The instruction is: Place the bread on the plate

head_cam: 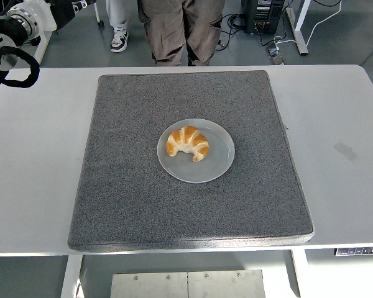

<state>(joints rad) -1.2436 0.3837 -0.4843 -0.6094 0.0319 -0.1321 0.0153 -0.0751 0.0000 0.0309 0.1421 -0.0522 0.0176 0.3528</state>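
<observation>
Grey plate [196, 171] holds golden, curved croissant [188, 143]; white-striped.

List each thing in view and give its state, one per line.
Croissant: lying on the plate, left of centre, nothing holding it.
Plate: flat on the grey mat, holding the croissant.
Mat: flat on the white table.
Person: standing beyond the far edge.

Croissant [188, 143] lies on the grey plate [217, 167], centred on mat [130, 186].
</observation>
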